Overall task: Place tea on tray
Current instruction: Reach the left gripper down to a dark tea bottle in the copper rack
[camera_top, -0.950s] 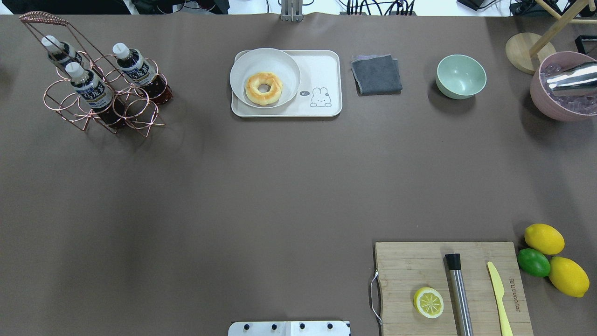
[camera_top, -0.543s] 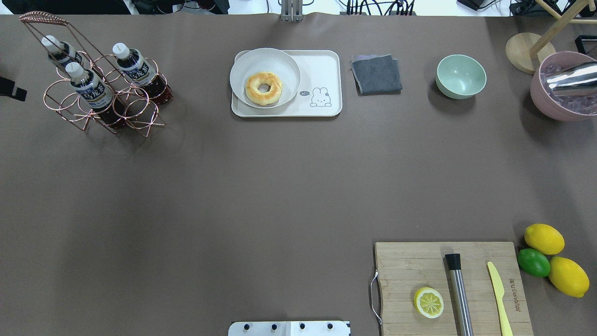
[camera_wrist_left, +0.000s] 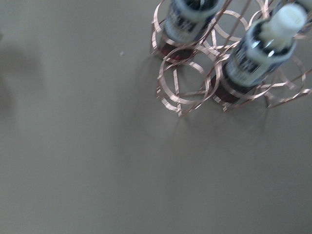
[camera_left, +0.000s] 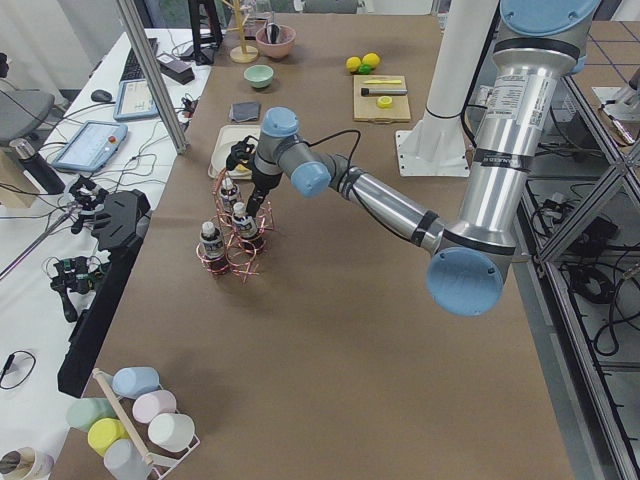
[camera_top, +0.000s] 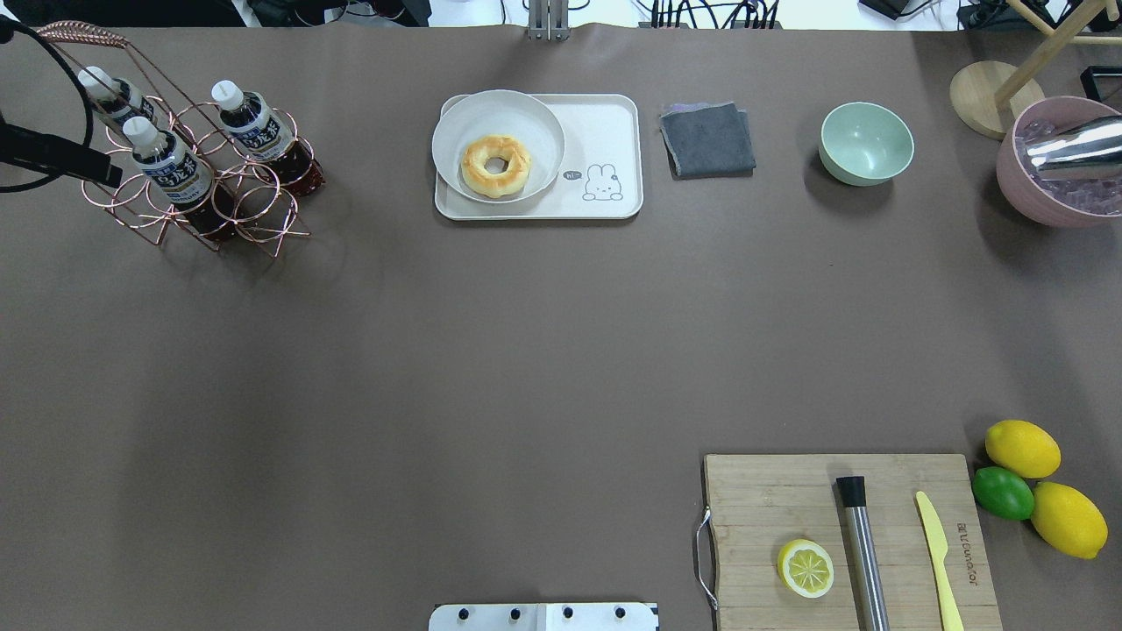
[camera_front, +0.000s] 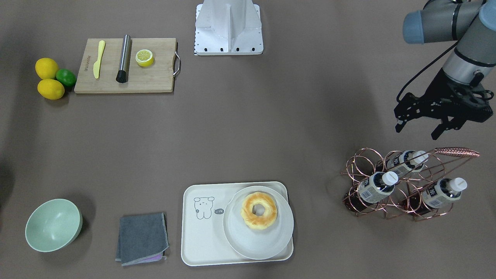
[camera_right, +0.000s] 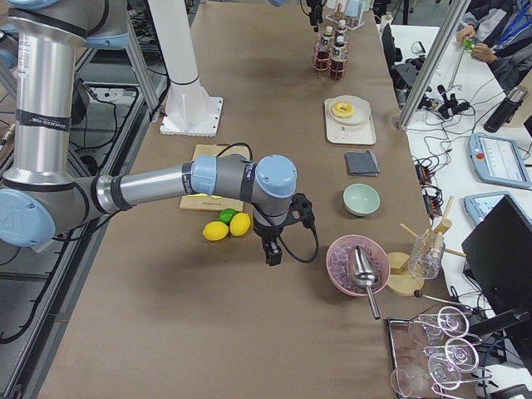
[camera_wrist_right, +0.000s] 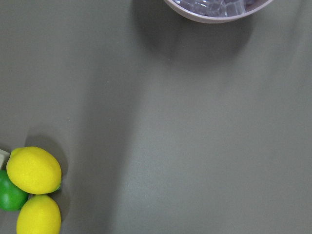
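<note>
Three tea bottles stand tilted in a copper wire rack at the far left: one at the front, one at the back, one to the right. They also show in the front view and the left wrist view. My left gripper is open and empty, hovering just beside the rack on the robot's side. The cream tray with the cartoon drawing holds a white plate with a donut. My right gripper shows only in the exterior right view, near the lemons; it is open and empty.
A grey cloth and a green bowl lie right of the tray. A pink bowl of ice stands at the far right. A cutting board with a lemon half, muddler and knife is at the front right, beside lemons and a lime.
My left gripper has come into the overhead view from the left edge and moved right, up to the rack. The bottles and the tray have not moved.
</note>
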